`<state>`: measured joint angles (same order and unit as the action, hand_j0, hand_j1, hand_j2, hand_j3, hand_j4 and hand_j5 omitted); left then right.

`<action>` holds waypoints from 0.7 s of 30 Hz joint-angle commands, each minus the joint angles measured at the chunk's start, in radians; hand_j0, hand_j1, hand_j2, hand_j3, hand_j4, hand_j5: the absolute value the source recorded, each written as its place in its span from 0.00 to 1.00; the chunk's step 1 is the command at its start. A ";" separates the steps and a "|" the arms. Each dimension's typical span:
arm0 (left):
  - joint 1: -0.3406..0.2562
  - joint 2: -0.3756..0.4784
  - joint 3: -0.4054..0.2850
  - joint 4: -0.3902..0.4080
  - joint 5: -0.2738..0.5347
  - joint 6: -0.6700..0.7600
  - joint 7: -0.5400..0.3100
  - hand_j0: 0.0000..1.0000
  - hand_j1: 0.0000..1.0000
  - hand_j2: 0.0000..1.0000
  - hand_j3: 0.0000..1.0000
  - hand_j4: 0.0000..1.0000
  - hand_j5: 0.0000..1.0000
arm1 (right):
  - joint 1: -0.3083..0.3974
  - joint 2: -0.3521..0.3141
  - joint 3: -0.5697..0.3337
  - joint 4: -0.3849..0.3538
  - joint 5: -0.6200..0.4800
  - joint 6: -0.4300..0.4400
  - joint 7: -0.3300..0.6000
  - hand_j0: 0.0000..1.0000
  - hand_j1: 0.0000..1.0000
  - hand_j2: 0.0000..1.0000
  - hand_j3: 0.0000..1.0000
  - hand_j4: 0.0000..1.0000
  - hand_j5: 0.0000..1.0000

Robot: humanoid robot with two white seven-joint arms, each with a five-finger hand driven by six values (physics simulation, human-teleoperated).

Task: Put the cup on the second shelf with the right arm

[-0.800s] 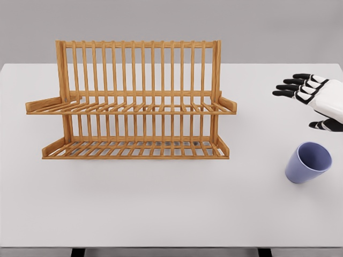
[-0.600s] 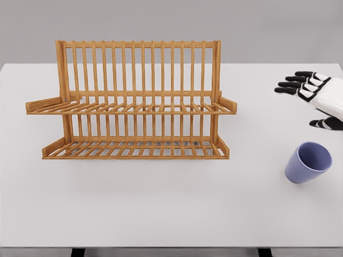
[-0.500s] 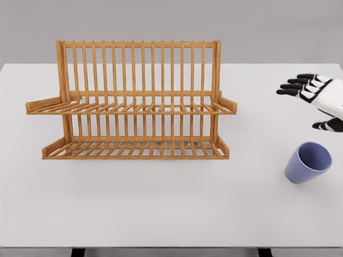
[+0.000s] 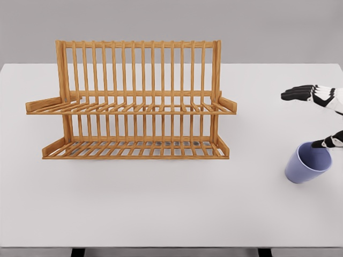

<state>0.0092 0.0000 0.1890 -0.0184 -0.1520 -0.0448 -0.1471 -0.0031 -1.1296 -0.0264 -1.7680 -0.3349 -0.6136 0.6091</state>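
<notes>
My right hand (image 4: 320,115) hovers spread above the purple cup (image 4: 307,163), thumb just at its rim, holding nothing; the cup sits tilted on the white table (image 4: 161,203), well right of the wooden rack (image 4: 131,101)

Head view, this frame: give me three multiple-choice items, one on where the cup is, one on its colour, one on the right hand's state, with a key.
1. Where is the cup?
A. On the rack's upper shelf
B. On the table, right of the rack
C. On the rack's lower shelf

2. What colour is the cup?
A. Red
B. Green
C. Pale purple-blue

3. What is the right hand doing?
A. Open, holding nothing
B. Lifting the cup
C. Gripping the rack

Key: 1 B, it stands on the white table, clear of the wooden rack. 2 C, its wall is lavender. 3 A, fingers are spread above the cup, the thumb near its rim.
</notes>
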 commanded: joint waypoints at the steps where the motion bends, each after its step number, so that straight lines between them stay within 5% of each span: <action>1: 0.000 0.000 0.000 0.000 0.000 -0.001 0.000 1.00 1.00 1.00 1.00 1.00 1.00 | 0.002 0.013 -0.001 -0.001 -0.009 0.003 0.002 1.00 1.00 1.00 1.00 1.00 1.00; 5: 0.000 0.000 0.000 0.000 0.000 0.000 0.000 1.00 1.00 1.00 1.00 1.00 1.00 | 0.043 -0.027 0.013 -0.001 -0.256 0.003 0.002 1.00 1.00 1.00 1.00 1.00 1.00; 17: 0.000 0.000 0.000 0.000 0.000 0.000 0.000 1.00 1.00 1.00 1.00 1.00 1.00 | 0.158 -0.038 0.008 0.010 -0.467 0.089 0.002 1.00 1.00 1.00 1.00 1.00 1.00; 21: 0.000 0.000 0.000 0.000 0.000 -0.001 0.000 1.00 1.00 1.00 1.00 1.00 1.00 | 0.190 0.042 0.002 0.073 -0.507 0.103 0.002 1.00 1.00 1.00 1.00 1.00 1.00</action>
<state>0.0092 0.0000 0.1888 -0.0184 -0.1521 -0.0450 -0.1471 0.1887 -1.1144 -0.0216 -1.7159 -0.8123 -0.5232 0.6112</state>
